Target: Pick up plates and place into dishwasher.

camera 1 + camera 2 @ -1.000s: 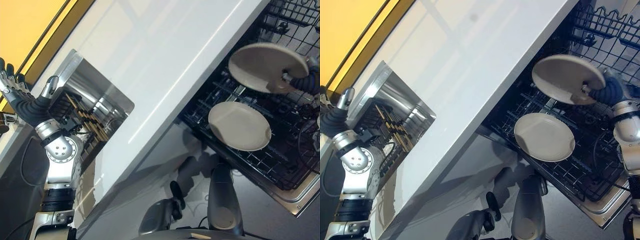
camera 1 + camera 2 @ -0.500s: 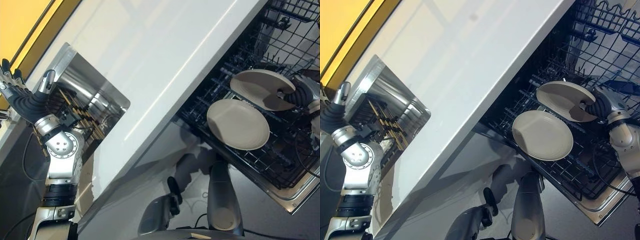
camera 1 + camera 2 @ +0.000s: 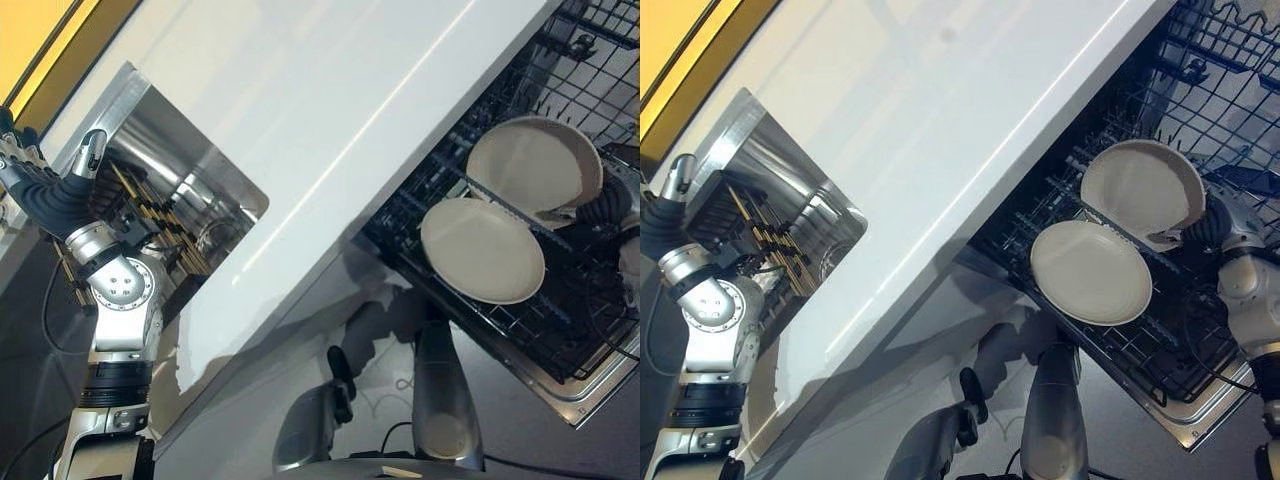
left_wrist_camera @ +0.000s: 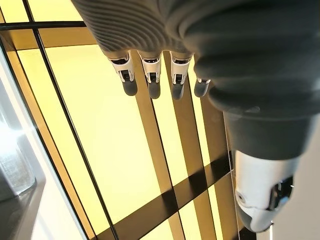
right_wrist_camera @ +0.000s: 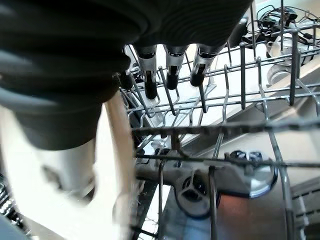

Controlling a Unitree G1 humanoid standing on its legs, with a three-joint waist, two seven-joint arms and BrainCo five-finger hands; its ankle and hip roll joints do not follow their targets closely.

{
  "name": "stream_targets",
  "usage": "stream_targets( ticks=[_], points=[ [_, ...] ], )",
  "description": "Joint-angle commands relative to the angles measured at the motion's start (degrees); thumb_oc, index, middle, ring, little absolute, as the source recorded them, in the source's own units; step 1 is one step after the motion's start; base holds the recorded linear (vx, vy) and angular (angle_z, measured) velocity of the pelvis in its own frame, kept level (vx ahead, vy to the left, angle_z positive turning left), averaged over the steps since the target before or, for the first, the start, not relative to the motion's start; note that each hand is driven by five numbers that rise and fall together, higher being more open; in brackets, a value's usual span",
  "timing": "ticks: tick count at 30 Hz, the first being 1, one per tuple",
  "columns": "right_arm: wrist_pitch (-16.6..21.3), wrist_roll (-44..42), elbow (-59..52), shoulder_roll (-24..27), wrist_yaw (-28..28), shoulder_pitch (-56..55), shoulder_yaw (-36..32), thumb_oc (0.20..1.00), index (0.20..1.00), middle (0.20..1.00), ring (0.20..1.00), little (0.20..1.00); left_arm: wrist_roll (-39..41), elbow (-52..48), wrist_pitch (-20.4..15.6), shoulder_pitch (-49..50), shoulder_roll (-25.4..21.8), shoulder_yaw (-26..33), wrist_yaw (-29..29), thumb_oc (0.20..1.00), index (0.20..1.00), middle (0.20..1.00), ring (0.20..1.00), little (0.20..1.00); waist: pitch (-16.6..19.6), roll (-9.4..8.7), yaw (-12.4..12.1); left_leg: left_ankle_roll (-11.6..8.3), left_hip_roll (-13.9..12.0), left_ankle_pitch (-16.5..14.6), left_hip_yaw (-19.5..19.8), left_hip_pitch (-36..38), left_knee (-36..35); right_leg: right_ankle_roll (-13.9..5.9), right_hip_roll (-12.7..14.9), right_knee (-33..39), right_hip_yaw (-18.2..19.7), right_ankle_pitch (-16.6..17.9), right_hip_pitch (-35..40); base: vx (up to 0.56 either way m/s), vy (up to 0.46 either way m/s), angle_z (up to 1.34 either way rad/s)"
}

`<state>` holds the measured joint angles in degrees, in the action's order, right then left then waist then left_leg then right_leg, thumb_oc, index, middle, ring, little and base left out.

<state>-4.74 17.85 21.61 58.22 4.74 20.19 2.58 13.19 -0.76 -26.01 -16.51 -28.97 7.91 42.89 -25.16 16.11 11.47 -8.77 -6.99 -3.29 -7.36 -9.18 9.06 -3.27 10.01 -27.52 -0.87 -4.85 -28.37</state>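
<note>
The right hand is at the black wire lower rack of the open dishwasher, letting go of a round cream plate at its edge. In the right wrist view the plate's rim passes between the thumb and the silver, dark-tipped fingers, which reach down the far face among the rack tines; the grip is opening, though the blurred rim makes the exact contact hard to confirm. This plate stands tilted on its edge in the rack, its face turned toward the camera. A second round cream plate leans in the rack just in front of it, overlapping its lower edge in the eye views.

The left hand is raised well apart from the dishwasher, beside the stainless steel sink set in the white countertop. Its fingers are extended and relaxed, holding nothing, with yellow glass panels in dark frames beyond them.
</note>
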Motion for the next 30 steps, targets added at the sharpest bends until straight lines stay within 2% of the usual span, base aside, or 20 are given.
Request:
stream_targets(
  ticks=[1,10,14,17,26,30],
  points=[
    [0.2,-1.2,-1.2,-3.3,2.7,-1.3,-2.2,1.000,1.000,1.000,1.000,1.000,-0.2,0.2,-1.3,-0.6,-4.4,0.6,0.5,1.000,1.000,1.000,1.000,1.000,1.9,-3.29,-0.1,0.68,-3.3,4.5,2.2,-5.9,2.0,-1.29,1.4,3.0,3.2,-4.0,5.1,0.00,0.000,0.00],
    [1.0,-1.6,-3.1,-4.8,6.0,-5.4,-5.9,1.000,1.000,1.000,1.000,1.000,0.1,0.1,-1.5,0.9,-3.3,1.1,-0.6,1.000,1.000,1.000,1.000,1.000,3.1,-3.46,0.1,0.84,-3.2,4.3,1.8,-4.3,1.4,-1.63,1.6,5.2,3.1,-3.5,7.5,0.00,0.001,0.00],
    [2.8,-3.1,-6.9,-5.0,12.5,-6.8,-8.9,1.000,1.000,1.000,1.000,1.000,0.7,0.2,-1.9,2.1,-3.0,1.3,-0.8,1.000,1.000,1.000,1.000,1.000,3.5,-3.55,0.5,0.94,-3.1,4.1,1.6,-3.4,1.1,-1.81,1.5,6.2,3.2,-3.3,8.7,0.01,0.012,0.00],
    [5.8,-4.2,-11.1,-7.6,20.1,-9.3,-13.0,1.000,1.000,1.000,1.000,1.000,0.6,0.7,-3.1,3.9,-1.5,1.8,-1.3,1.000,1.000,1.000,1.000,1.000,4.4,-3.49,1.0,1.15,-2.9,3.8,1.2,-2.2,0.4,-2.04,1.3,7.2,3.4,-3.2,9.7,0.06,0.076,-0.06],
    [9.0,-6.8,-19.0,-14.2,29.3,-16.9,-21.8,1.000,1.000,1.000,1.000,1.000,1.7,1.8,-4.6,9.5,3.2,4.7,-4.1,1.000,1.000,1.000,1.000,1.000,6.8,-2.18,3.3,1.40,-1.7,1.8,-0.6,1.3,0.6,-2.86,2.5,8.9,5.0,-2.5,11.7,0.08,0.134,-0.08],
    [9.6,-10.1,-20.4,-16.9,30.8,-18.7,-23.5,1.000,1.000,1.000,1.000,1.000,2.4,2.7,-5.5,10.9,4.9,5.1,-5.2,1.000,1.000,1.000,1.000,1.000,7.1,-1.26,4.6,1.49,-0.9,0.5,-1.7,2.2,1.6,-3.38,3.5,9.0,6.1,-2.2,11.7,0.07,0.169,-0.11]
  ],
)
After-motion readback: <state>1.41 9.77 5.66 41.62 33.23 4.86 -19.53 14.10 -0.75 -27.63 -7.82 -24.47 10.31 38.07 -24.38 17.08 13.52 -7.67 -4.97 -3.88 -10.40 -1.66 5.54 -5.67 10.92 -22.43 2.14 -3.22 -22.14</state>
